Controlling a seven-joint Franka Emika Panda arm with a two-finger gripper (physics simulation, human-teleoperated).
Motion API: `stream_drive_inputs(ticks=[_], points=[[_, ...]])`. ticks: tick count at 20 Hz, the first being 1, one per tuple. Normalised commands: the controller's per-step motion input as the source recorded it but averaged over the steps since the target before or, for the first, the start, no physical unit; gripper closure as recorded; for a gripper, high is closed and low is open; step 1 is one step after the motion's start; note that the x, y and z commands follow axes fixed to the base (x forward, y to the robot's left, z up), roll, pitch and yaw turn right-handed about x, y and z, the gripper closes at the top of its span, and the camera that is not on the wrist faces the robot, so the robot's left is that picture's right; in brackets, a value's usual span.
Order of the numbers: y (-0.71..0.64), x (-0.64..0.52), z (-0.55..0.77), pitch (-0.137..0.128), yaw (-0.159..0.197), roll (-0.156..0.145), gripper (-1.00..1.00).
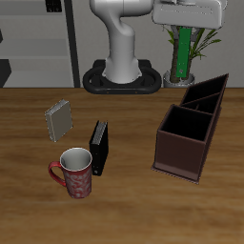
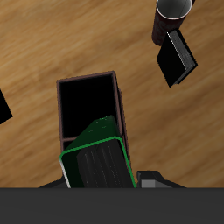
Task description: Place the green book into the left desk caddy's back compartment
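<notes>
My gripper point(image 1: 180, 27) is high above the table's back, shut on the green book point(image 1: 178, 59), which hangs upright below it. In the wrist view the gripper point(image 2: 105, 181) holds the green book point(image 2: 98, 162) by its end, over the dark brown left desk caddy point(image 2: 119, 105). The caddy point(image 1: 170, 157) stands on the table below and nearer the front than the book. Its large square section point(image 2: 87, 105) shows open and empty. The book hides most of the narrower back compartment point(image 1: 205, 95) in the wrist view. The book is well above the caddy, not touching it.
A black book point(image 1: 98, 148) stands beside a red patterned mug point(image 1: 74, 172), with a grey book point(image 1: 59, 120) farther back. The black book point(image 2: 178, 57) and mug point(image 2: 172, 10) also show in the wrist view. A green plant point(image 1: 200, 43) is behind the held book.
</notes>
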Motion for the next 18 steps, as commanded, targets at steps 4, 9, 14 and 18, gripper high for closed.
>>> stream_drive_inputs(ticks=[4, 9, 14, 18], points=[[0.14, -0.26, -0.02, -0.015, 0.005, 0.029, 1.0], [0.07, -0.19, -0.08, 0.021, -0.032, 0.025, 1.0], [0.12, -0.15, -0.12, 0.006, 0.002, 0.021, 1.0], [0.2, -0.14, -0.13, 0.025, -0.027, 0.026, 1.0]])
